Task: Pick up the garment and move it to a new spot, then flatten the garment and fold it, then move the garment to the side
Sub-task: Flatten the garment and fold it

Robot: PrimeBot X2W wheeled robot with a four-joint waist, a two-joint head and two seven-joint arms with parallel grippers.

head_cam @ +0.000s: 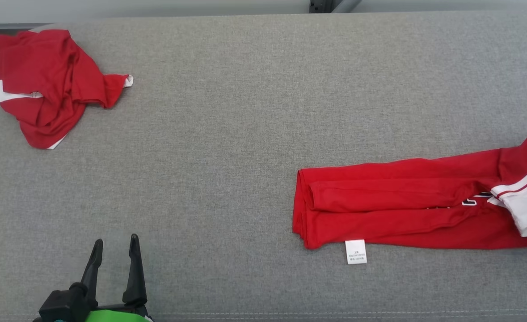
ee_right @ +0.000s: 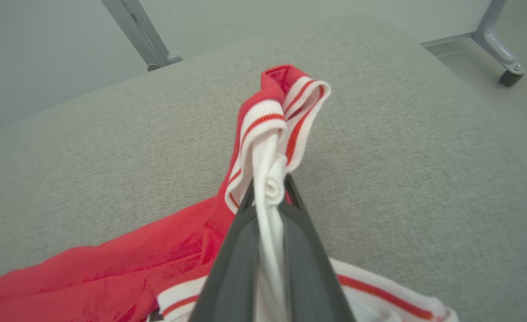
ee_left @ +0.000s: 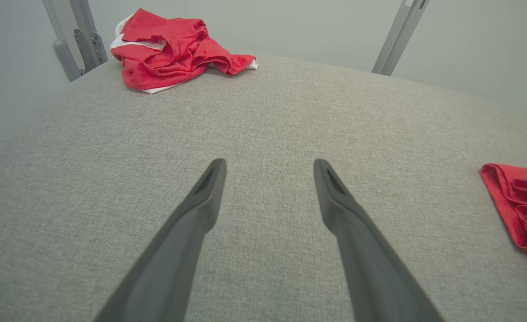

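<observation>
Wrist view: right fingers (ee_right: 236, 268) pinch garment (ee_right: 111, 273) by striped trim; head view: left fingers (head_cam: 134, 273) spread wide, empty

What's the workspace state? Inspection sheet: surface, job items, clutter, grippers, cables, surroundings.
Surface: grey fabric tabletop, flat.
Job's things: long red garment at right, white label showing; its striped trim bunched up.
Clutter: crumpled red garment at the far left corner.
Grippers: left gripper open, touching nothing; right gripper shut on the striped trim.
Cables: nothing seen.
Surroundings: grey metal frame legs, pale wall.
</observation>
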